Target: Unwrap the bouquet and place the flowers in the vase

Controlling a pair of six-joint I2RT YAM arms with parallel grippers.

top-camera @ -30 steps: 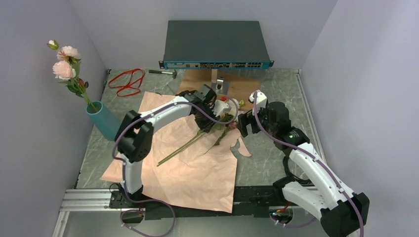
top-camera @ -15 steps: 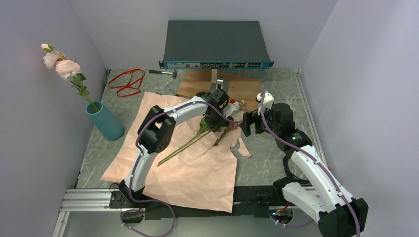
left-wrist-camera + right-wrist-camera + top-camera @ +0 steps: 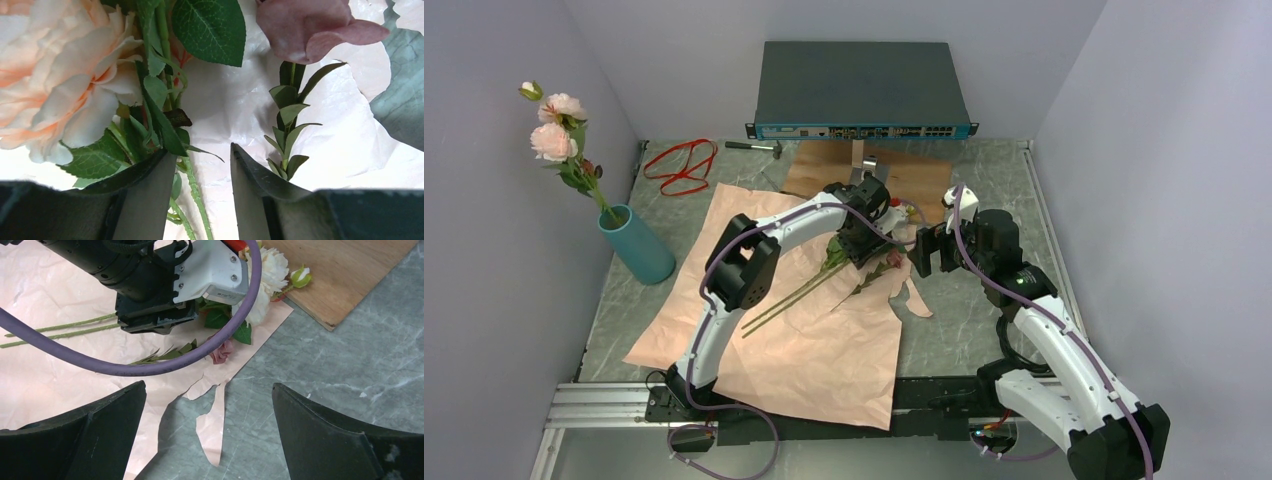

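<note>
From above, the teal vase (image 3: 636,245) stands near the worktop's (image 3: 984,330) left edge, with a stem of pink blooms (image 3: 556,125) upright in it. The pink paper (image 3: 814,340) lies spread flat across the middle, reaching toward the near edge. The loose flowers (image 3: 824,275) lie on its far right part, stems pointing toward the near left. The left gripper (image 3: 861,247) is down over their heads. The right gripper (image 3: 920,254) hovers just beside it, over the paper's right edge. A red ribbon (image 3: 682,165) lies in the far left corner, and a dark network box (image 3: 859,90) stands along the far edge.

From the left wrist, the two fingers (image 3: 150,195) stand partly apart. A thin green stem (image 3: 192,185) runs between them, narrower than the gap and not pinched. A peach bloom (image 3: 55,85) lies at the left, a dusky pink bud (image 3: 305,27) at the top right, and a leafy sprig (image 3: 286,130) by the right finger.

From the right wrist, its fingers (image 3: 85,440) are spread wide with nothing between them, above the paper's torn edge and bare marbled top. Beyond are a cream bloom (image 3: 270,275) and a wooden board (image 3: 350,275).
</note>
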